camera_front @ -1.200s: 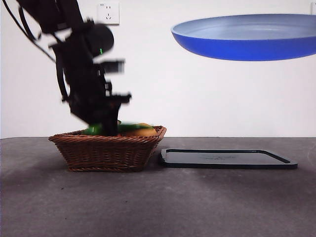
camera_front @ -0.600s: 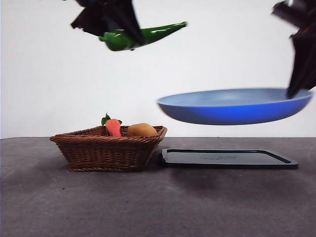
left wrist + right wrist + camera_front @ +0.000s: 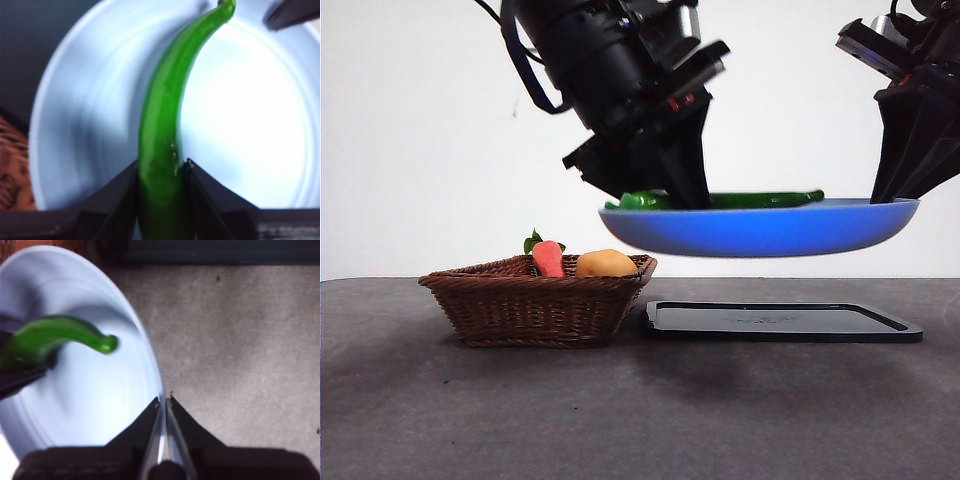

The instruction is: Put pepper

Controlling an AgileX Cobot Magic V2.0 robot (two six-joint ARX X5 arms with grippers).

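my left pincer point(image 3: 161, 172) is clenched on the thick end of the pepper point(image 3: 170, 125), holding it low over the middle of the blue plate point(image 3: 760, 228), its pointed tip reaching toward the far rim. my right pincer point(image 3: 163, 405) grips that plate by its edge, keeping it in the air above the black tray point(image 3: 780, 322). the wicker basket point(image 3: 535, 305) on the desk point(image 3: 640, 420) holds a carrot-like piece point(image 3: 549, 257) and an orange fruit point(image 3: 606, 263).

The left hand point(image 3: 161, 172) grips the pepper point(image 3: 167, 130) over the blue plate point(image 3: 250, 115).
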